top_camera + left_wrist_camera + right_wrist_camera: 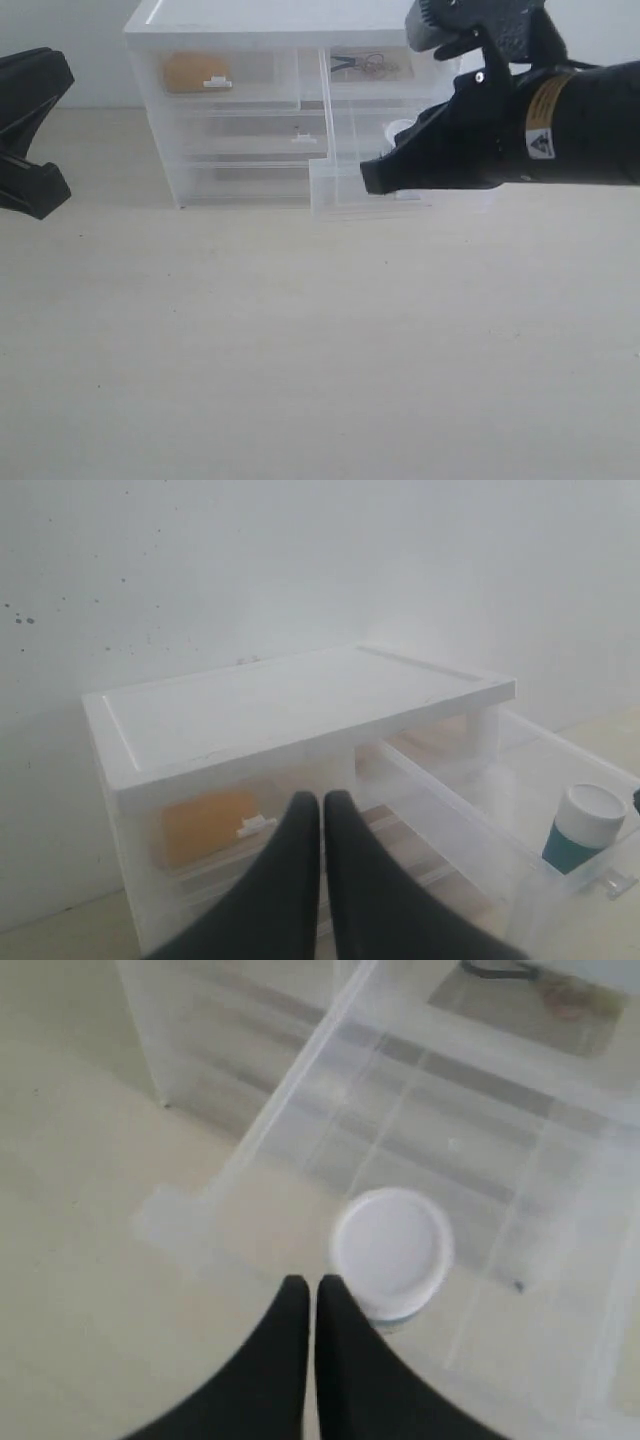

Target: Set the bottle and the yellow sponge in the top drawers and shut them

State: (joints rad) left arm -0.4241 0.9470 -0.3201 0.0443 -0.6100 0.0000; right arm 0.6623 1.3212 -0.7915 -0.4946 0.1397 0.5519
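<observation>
Evidently the loading is done and one closing remains. On the pale, matte counter [300, 350] stands the drawer unit [270, 20], boxy, with an opaque white top over cloudy translucent plastic walls. Its closed top drawer [250, 75] sits flush, with a small white clip handle on its front. The open top drawer [340, 195] beside it is pulled far out over the counter.

The right end effector [308, 1282], two smooth black tapering fingers pressed together with nothing between them, hovers over the front of that open drawer, just beside the bottle's cap. The left end effector [322, 798] is likewise pinched together and empty, clear of the unit.

The yellow sponge [190, 72], a soft-looking orange mass, lies inside the closed drawer. The bottle [392, 1245], a small cylinder with a round white cap and teal label, stands upright in the open one.

Next, I judge, the right arm must get in front of the drawer's front wall and push it straight home without tipping the bottle.
</observation>
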